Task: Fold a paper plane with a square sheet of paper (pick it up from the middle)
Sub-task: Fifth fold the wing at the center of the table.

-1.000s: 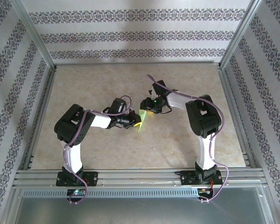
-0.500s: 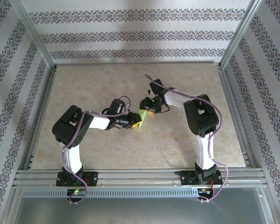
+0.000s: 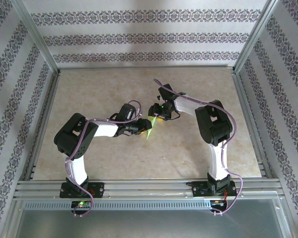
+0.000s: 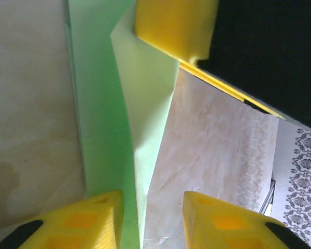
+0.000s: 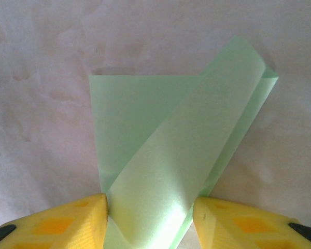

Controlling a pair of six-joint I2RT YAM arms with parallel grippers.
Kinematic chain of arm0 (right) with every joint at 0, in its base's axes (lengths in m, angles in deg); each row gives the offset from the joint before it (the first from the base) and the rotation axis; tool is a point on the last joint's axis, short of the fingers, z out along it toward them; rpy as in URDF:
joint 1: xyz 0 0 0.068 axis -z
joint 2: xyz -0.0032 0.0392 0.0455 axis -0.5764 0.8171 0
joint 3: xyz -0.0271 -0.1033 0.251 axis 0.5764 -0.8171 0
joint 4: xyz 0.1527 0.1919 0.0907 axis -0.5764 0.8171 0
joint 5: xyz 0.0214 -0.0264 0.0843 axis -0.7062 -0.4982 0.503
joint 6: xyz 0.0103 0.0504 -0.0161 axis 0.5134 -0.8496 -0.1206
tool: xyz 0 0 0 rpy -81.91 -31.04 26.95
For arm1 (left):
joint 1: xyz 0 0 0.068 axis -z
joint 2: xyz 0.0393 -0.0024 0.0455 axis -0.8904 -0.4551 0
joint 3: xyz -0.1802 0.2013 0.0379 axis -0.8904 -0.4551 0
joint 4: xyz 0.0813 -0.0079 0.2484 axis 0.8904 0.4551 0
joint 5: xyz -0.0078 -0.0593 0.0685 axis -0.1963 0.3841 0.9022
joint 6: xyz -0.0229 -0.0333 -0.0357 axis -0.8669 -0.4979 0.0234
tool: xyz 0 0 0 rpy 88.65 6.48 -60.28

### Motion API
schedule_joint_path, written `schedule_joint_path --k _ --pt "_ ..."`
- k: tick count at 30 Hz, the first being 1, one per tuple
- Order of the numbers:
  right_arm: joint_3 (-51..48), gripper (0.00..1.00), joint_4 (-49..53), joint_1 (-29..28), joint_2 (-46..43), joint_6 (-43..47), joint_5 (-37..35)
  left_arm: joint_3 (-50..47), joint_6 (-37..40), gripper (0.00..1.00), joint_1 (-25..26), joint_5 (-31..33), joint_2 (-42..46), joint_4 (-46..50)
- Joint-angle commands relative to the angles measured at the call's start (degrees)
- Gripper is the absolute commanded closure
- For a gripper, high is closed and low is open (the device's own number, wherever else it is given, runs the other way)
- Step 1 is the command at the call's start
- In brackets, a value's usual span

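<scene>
Thin, light, floppy green paper (image 5: 166, 155), half folded: held between right tool (image 5: 150, 218) fingers, left tool (image 4: 153, 220) parted beside it; best pinched near crease.

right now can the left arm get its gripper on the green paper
Probably yes. The left gripper is open right at the green paper, whose edge sits by one finger. The right gripper straddles the other end, leaving this side free.

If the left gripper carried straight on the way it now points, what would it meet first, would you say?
Probably the right gripper's yellow finger, directly ahead of the left gripper. The green paper already lies between its open jaws; depth is unclear.
</scene>
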Motion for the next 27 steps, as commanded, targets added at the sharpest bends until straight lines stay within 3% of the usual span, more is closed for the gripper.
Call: schedule_joint_path --k 1,15,27 --pt "-0.8 0.47 1.98 -0.85 4.15 -0.61 -3.85 1.78 2.89 0.66 0.7 1.24 -0.95 3.39" --pt "-0.81 0.47 2.4 -0.67 4.16 -0.55 -3.5 0.25 2.95 0.8 0.6 2.44 -2.52 2.93" --pt "-1.56 0.47 1.98 0.19 3.89 -0.27 -1.97 -2.81 -2.25 0.87 -1.07 -0.53 -5.21 -4.52"
